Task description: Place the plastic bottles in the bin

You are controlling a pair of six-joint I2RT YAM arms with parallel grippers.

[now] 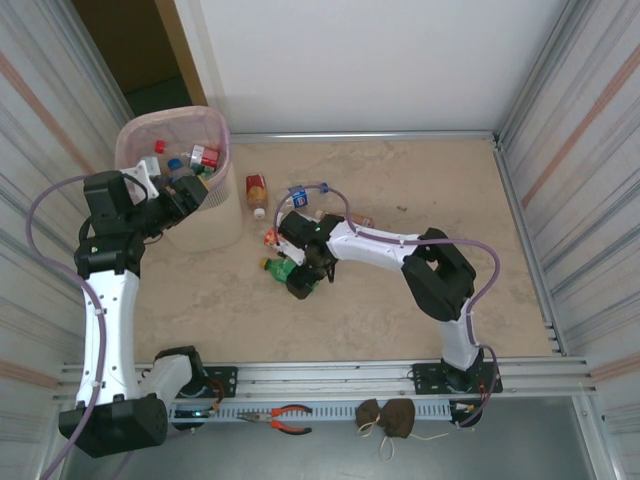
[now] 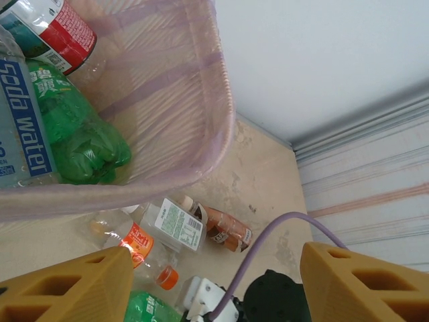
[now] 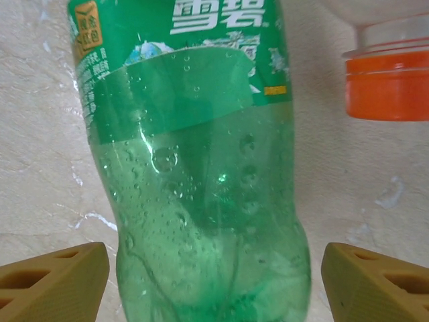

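The pale-pink bin (image 1: 214, 218) stands at the back left with several plastic bottles inside. Its wall (image 2: 167, 87) holds a green bottle (image 2: 80, 134), a blue-labelled soda water bottle (image 2: 23, 127) and a red-labelled one (image 2: 60, 30). My left gripper (image 1: 190, 196) hangs over the bin's near right rim, open (image 2: 214, 288) with nothing between its fingers. My right gripper (image 1: 300, 283) is down at mid-table, open (image 3: 214, 282) astride a lying green bottle (image 3: 201, 168), with a gap on each side. The same green bottle (image 1: 280, 268) lies beside an orange-capped clear bottle (image 3: 389, 84).
More bottles lie on the beige table: a red-labelled one (image 1: 257, 190), a blue-labelled one (image 1: 298, 196), a brown one (image 2: 224, 228) and a clear orange-labelled one (image 2: 137, 241). Corrugated walls close both sides. Pliers (image 1: 285, 418) lie on the front rail.
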